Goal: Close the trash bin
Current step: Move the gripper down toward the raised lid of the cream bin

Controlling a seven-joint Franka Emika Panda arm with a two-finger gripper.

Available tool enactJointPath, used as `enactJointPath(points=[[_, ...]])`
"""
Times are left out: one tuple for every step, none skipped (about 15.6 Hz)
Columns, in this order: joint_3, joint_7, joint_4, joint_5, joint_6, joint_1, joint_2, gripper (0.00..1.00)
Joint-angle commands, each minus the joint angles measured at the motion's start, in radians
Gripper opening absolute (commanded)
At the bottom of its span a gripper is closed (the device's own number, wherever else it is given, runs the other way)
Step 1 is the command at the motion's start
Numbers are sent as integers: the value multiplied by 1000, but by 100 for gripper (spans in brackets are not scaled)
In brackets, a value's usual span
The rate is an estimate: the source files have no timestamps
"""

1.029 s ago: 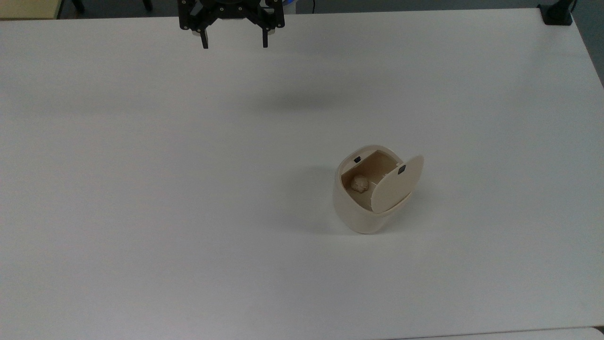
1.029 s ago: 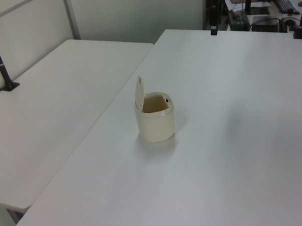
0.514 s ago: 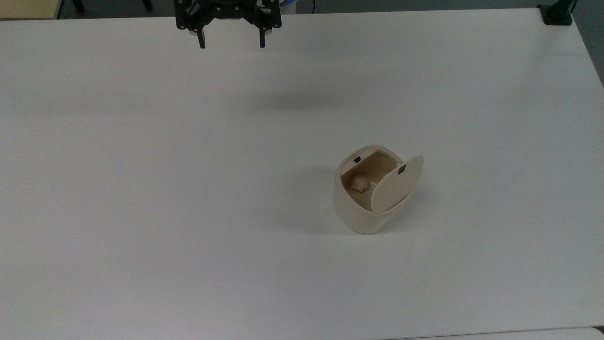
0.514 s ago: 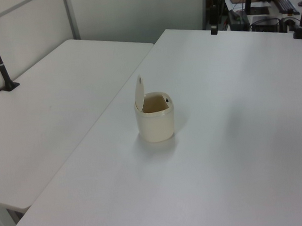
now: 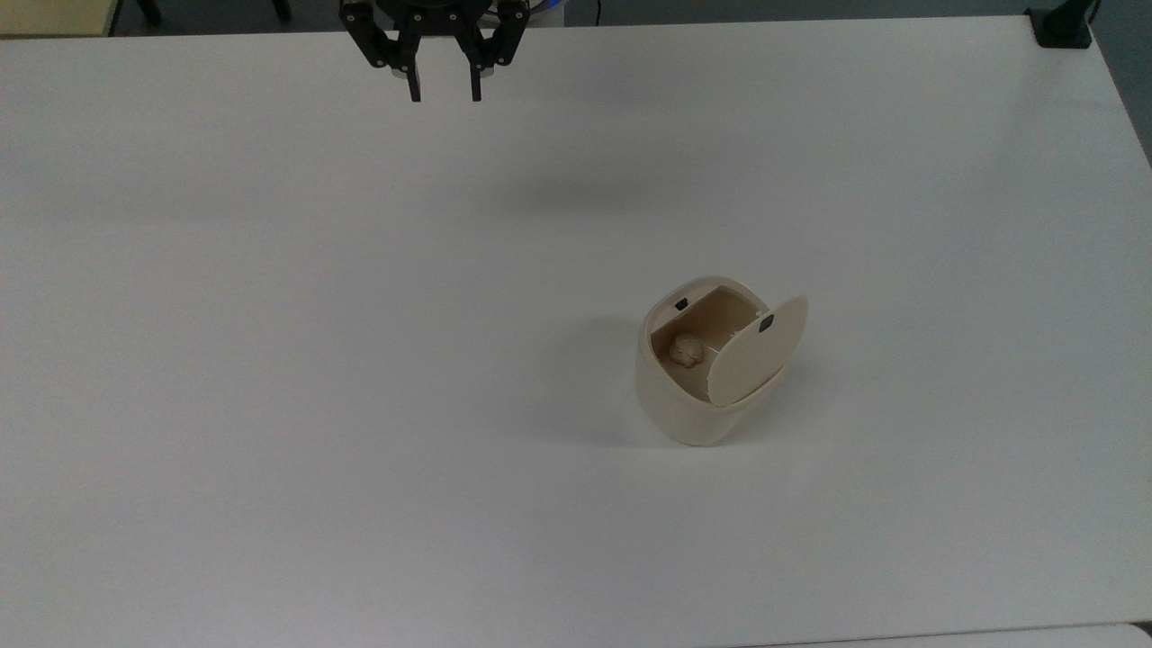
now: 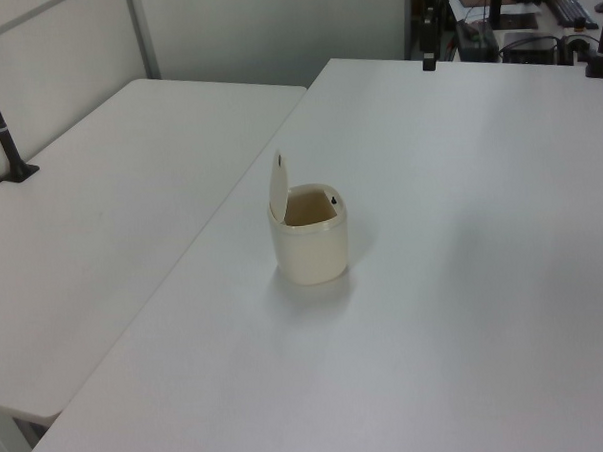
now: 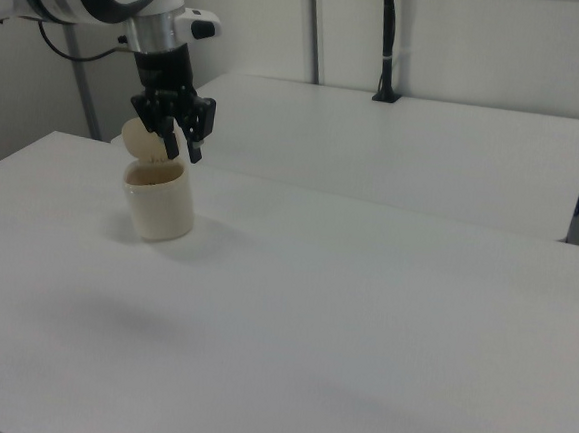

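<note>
White tabletop (image 5: pixel 270 360) filled the scene, with the gripper (image 5: pixel 443 92) at the top view's upper edge, jaws narrowly parted around nothing, well apart from the trash bin (image 5: pixel 697 396). Its lid (image 5: pixel 751 355) stood raised. The top view showed a crumpled wad (image 5: pixel 686 351) inside; the left view showed a second table (image 6: pixel 92 245) alongside.

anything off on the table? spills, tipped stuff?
Nothing stands out. The trash bin stands upright on the white table, lid raised, with a crumpled wad inside. No spill. The tool hangs far from it.
</note>
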Motion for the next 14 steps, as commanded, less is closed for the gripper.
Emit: enactJointPath(points=[[6,-24,-14,-8,0,7,-3,11],[6,-46,-12,-5,8,7,6,11],[8,-63,-9,0,23,7,14,11],[12,-70,-7,0,54,9,27,11],[15,-69,-7,0,98,13,31,11],[15,-66,-7,9,159,25,37,11],[15,-63,-7,30,213,42,47,11],[15,-63,-7,47,260,58,54,11],[15,-61,-7,58,313,74,72,11],[15,-61,0,61,368,90,83,11],[15,-60,2,63,421,110,98,11],[15,-57,5,63,469,130,110,11],[15,-58,5,63,514,142,115,10],[15,-57,5,63,570,159,127,6]])
